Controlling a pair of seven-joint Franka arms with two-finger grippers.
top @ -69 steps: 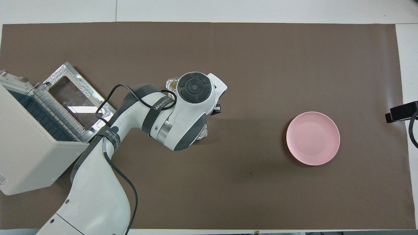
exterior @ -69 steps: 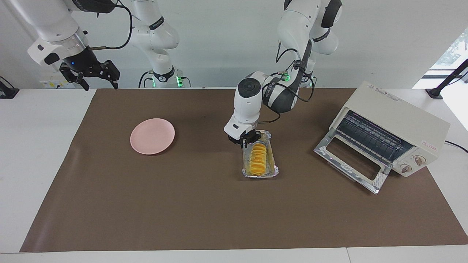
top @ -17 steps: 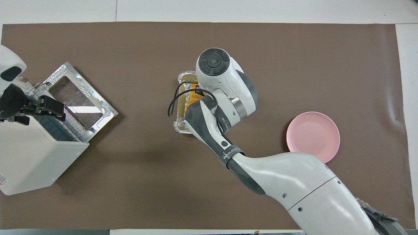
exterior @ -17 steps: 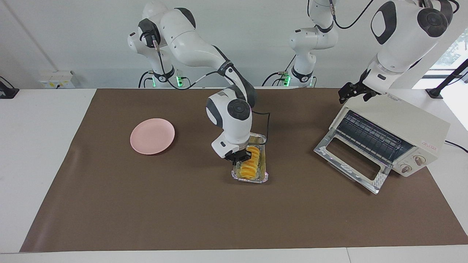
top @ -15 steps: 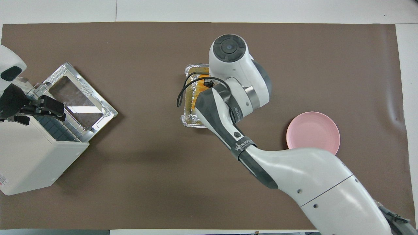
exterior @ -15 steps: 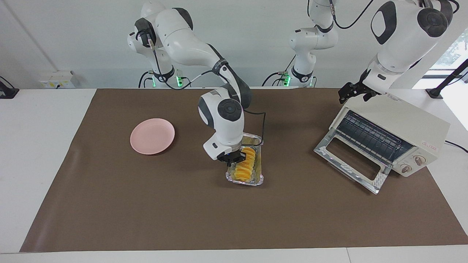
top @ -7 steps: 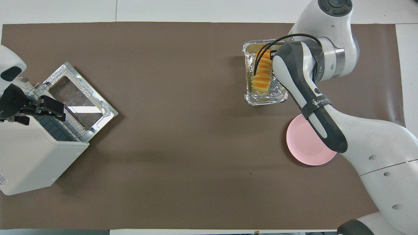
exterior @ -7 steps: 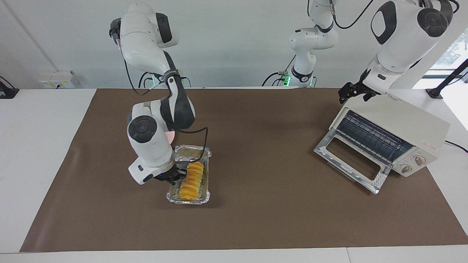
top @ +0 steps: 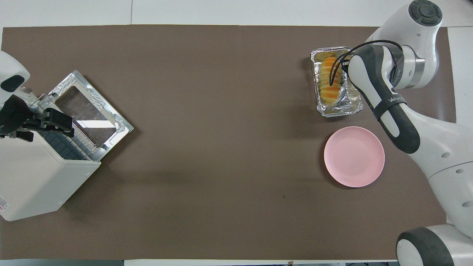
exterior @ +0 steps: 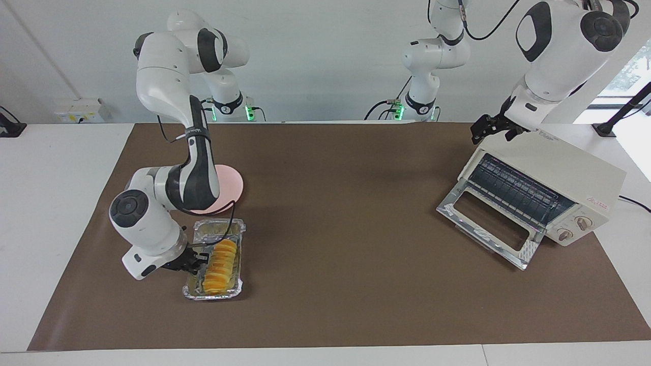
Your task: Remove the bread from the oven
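One loaf, the bread [exterior: 220, 259], is seen lying in a foil tray [exterior: 192, 291] on the brown mat [exterior: 335, 284], farther from the robots than the pink plate [top: 354, 156], toward the right arm's end of the table. The right gripper [exterior: 194, 262] is clamped on the tray's side rim, just beside the bread. The oven [exterior: 554, 175] is left with its door dropped open, nothing seen on its rack. The left gripper [exterior: 489, 129] is held with fingers apart above the oven's top.
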